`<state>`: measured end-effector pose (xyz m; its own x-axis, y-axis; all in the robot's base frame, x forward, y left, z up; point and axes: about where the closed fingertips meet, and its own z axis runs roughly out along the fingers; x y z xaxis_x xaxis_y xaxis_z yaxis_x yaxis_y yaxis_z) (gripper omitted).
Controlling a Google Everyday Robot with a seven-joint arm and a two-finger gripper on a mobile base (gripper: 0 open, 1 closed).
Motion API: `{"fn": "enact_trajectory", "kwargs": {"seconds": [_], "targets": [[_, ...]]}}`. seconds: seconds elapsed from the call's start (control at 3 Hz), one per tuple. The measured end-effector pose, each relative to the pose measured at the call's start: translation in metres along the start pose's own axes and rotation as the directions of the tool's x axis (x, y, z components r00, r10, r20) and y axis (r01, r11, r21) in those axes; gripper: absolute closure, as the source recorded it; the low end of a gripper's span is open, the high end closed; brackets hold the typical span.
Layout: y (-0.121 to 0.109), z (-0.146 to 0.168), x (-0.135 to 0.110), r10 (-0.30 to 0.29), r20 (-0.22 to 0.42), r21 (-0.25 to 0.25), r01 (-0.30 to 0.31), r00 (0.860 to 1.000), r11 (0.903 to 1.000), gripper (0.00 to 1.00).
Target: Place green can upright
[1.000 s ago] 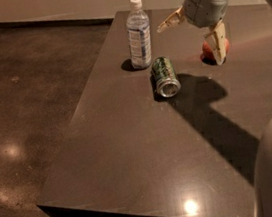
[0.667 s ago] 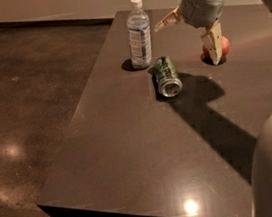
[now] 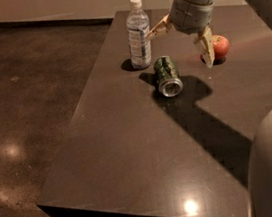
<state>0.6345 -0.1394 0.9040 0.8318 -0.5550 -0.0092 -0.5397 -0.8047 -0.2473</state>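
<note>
The green can lies on its side on the dark table, its silver end facing the near edge. My gripper hangs above and just behind the can, open wide. One tan finger points left toward the bottle. The other finger points down in front of the apple. Nothing is between the fingers.
A clear water bottle with a white cap stands upright just left of the can. A red apple sits to the right behind the gripper. My arm's shadow falls across the table right of the can. The table's left edge drops to a brown floor.
The gripper has shifted left and slightly toward the can, now uncovering more of the apple. The can has rolled slightly right; the bottle has not moved.
</note>
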Motion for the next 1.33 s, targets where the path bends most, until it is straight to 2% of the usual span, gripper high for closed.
{"fn": "enact_trajectory", "kwargs": {"seconds": [0.33, 0.67, 1.0, 1.33], "targets": [[-0.003, 0.014, -0.010, -0.074, 0.007, -0.049, 0.074, 0.997, 0.9961, 0.00], [0.000, 0.031, -0.013, -0.126, 0.006, -0.119, 0.126, 0.992, 0.9849, 0.00], [0.001, 0.043, -0.012, -0.181, -0.001, -0.187, 0.178, 0.983, 0.9661, 0.00], [-0.001, 0.051, -0.011, -0.244, -0.003, -0.243, 0.236, 0.970, 0.9409, 0.00]]}}
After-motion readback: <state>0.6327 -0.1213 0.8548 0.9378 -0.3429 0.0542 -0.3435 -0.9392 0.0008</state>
